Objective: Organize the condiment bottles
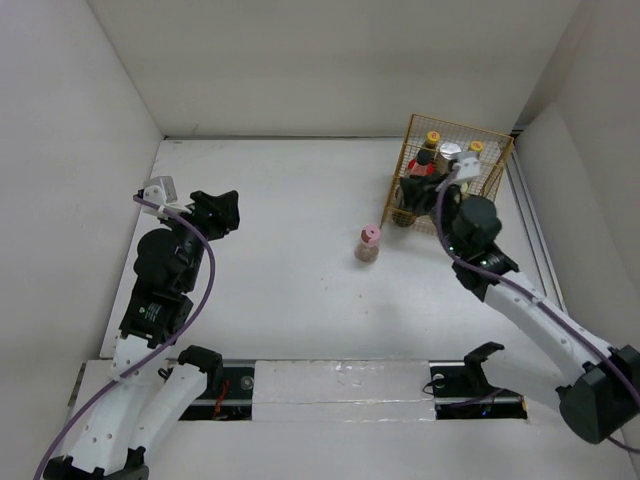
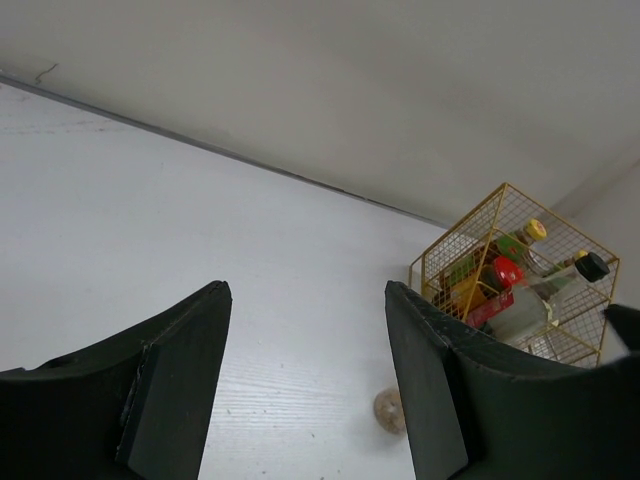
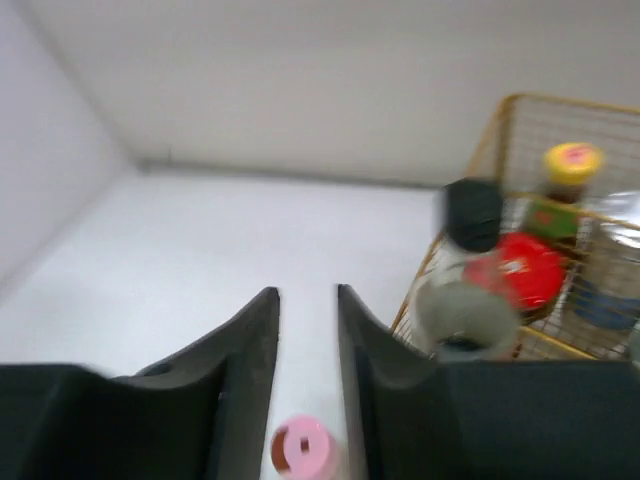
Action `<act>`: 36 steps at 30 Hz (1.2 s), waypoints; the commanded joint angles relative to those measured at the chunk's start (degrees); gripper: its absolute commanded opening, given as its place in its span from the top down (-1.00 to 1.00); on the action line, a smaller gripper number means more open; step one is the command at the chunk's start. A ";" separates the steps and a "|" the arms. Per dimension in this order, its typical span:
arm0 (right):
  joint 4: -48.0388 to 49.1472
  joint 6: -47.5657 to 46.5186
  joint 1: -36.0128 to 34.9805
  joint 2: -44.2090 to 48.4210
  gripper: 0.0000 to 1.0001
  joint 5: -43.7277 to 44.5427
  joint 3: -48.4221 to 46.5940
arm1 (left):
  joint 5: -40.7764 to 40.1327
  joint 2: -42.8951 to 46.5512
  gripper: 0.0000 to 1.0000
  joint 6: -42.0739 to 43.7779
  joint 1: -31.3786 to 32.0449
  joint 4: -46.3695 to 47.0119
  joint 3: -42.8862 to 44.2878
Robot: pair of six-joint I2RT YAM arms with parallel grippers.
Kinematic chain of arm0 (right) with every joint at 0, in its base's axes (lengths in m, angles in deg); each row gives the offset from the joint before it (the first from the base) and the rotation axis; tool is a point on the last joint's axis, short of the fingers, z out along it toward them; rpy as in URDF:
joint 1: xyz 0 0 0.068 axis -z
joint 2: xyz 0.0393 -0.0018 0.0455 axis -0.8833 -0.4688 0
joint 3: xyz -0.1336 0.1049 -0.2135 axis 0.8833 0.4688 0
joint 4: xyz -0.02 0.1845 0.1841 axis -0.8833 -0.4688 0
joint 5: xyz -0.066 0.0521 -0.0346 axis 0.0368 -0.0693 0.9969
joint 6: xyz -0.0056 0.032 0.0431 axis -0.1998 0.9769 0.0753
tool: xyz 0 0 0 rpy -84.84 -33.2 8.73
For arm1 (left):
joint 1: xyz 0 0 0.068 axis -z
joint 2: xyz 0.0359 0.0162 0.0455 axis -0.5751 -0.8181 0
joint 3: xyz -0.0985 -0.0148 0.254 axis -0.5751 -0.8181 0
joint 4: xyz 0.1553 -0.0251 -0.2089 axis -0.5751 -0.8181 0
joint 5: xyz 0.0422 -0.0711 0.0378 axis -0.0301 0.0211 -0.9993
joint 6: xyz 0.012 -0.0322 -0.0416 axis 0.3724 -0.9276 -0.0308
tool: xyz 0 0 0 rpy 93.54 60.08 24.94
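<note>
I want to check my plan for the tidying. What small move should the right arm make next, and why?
Probably lower the right gripper toward the pink-capped shaker, opening wider on the way. It stands alone on the table, outside the gold wire basket holding the other bottles, and the right wrist view shows it just below the narrowly parted, empty fingers.

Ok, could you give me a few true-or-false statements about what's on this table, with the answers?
1. The pink-capped shaker stands on the table, outside the gold wire basket. True.
2. The left gripper is holding a bottle. False: its fingers are wide apart with nothing between them.
3. The red-lidded jar is inside the basket. True.
4. The basket sits by the left arm. False: it is in the far right corner, near the right gripper.
</note>
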 commanded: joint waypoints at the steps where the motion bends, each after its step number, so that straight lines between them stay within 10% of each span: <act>1: -3.24 0.05 -7.05 -6.09 0.18 -4.54 1.84 | 0.12 0.02 -0.17 0.12 0.22 2.99 0.79; 6: -9.50 -1.36 -12.60 -11.47 -0.60 1.50 3.06 | 0.12 0.63 -0.17 0.12 0.22 2.99 0.79; 19: -13.81 0.93 -10.23 -24.29 -0.72 -0.50 -2.89 | 0.20 0.46 -0.17 0.12 0.22 2.99 1.32; 23: -12.76 -0.38 -11.37 -26.24 -0.53 4.14 -4.93 | 0.82 -0.07 -0.17 0.12 0.22 2.99 1.32; 29: -10.12 -0.39 -12.59 -25.13 0.36 8.73 -6.34 | 0.82 0.63 -0.20 0.12 0.22 2.99 1.32; 36: -5.64 -1.88 -13.22 3.40 0.38 14.08 0.86 | 0.82 0.63 -0.30 0.12 0.22 2.99 0.79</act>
